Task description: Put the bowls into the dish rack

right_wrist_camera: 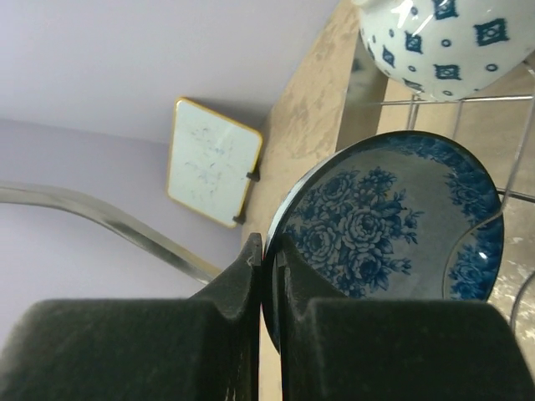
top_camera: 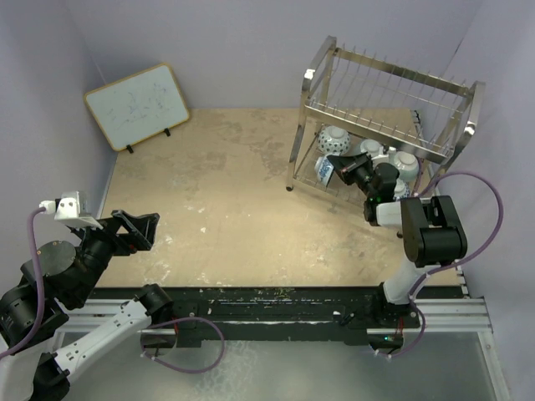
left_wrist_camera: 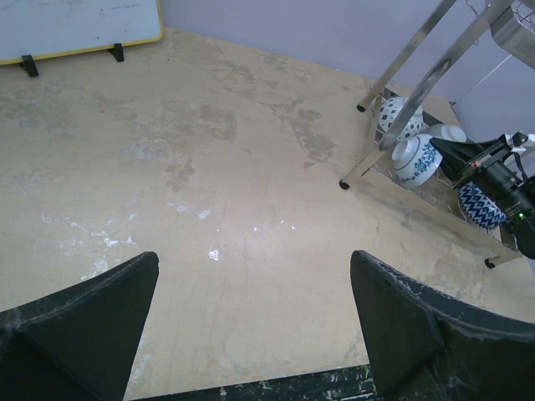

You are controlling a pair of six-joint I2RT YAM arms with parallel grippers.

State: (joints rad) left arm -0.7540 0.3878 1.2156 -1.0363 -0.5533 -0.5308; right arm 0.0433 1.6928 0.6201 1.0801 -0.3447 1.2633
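Since the right gripper [top_camera: 340,169] pinches a blue-and-white floral ceramic bowl [top_camera: 324,171] by its rim alone, the bowl may slip or swing.

Top view: one tall silver wire dish rack [top_camera: 393,83] at far right; five bowls on its lower tier, one half hidden.

Left wrist view: left gripper [left_wrist_camera: 255,334] spread, empty, near left.

Right wrist view: a white diamond-patterned bowl [right_wrist_camera: 435,42] sits close, so letting go could knock the two together.

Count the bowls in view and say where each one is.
5, all at the dish rack's lower tier: diamond-patterned bowl at the left end, two pale bowls mid-rack, floral bowl in the right claw, zigzag bowl beside the right arm, which may hide more.
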